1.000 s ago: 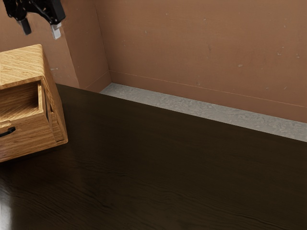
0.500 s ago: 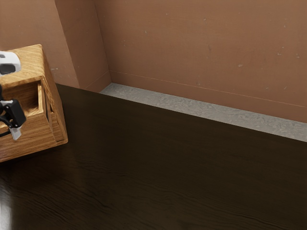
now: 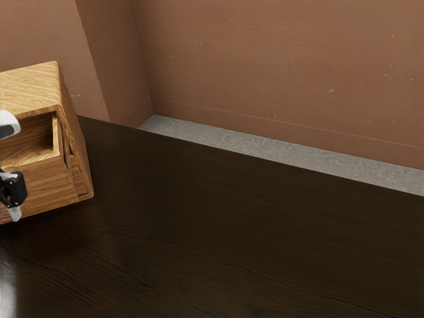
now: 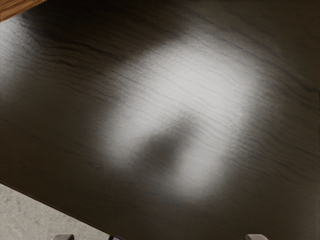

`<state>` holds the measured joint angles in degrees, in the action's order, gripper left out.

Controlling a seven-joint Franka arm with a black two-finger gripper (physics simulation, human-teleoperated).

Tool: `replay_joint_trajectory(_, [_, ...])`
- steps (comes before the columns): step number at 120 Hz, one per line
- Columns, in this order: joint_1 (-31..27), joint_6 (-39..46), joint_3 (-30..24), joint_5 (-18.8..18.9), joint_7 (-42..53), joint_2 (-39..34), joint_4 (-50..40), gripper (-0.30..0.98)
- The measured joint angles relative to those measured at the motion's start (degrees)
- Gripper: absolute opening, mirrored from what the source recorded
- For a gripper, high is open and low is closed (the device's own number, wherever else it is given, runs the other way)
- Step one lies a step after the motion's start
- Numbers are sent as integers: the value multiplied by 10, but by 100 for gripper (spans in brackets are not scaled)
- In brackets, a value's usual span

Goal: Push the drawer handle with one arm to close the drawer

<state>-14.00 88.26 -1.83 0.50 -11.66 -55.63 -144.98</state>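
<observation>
The wooden cabinet (image 3: 30, 86) stands at the exterior view's left edge, its drawer (image 3: 46, 182) pulled partly out with the inside showing. In front of the drawer's face, low down, is my gripper (image 3: 13, 199), partly cut off by the picture's edge. The handle is hidden there. In the wrist view my gripper (image 4: 160, 237) shows two fingertips far apart at the lower edge, nothing between them. A corner of wood (image 4: 17, 7) appears in that view's upper left. Whether the gripper touches the drawer I cannot tell.
The dark table (image 3: 238, 232) extends toward the exterior view's right, its far edge running along a grey floor (image 3: 265, 147) and a brown wall (image 3: 278, 66). Past a table edge in the wrist view lies pale floor (image 4: 35, 215).
From above the cabinet my gripper has come down before the drawer's front, then moved a little lower and further toward the exterior view's left. The drawer looks unmoved.
</observation>
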Motion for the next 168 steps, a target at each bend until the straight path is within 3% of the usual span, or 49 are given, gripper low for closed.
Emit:
replay_joint_trajectory(21, [-4, 18, 9, 0, -18, 3, -13, 18])
replay_joint_trajectory(44, [-18, 46, 9, 0, -36, 42, -10, 6])
replay_joint_trajectory(168, [-30, 116, 40, 39, -65, 121, 20, -8])
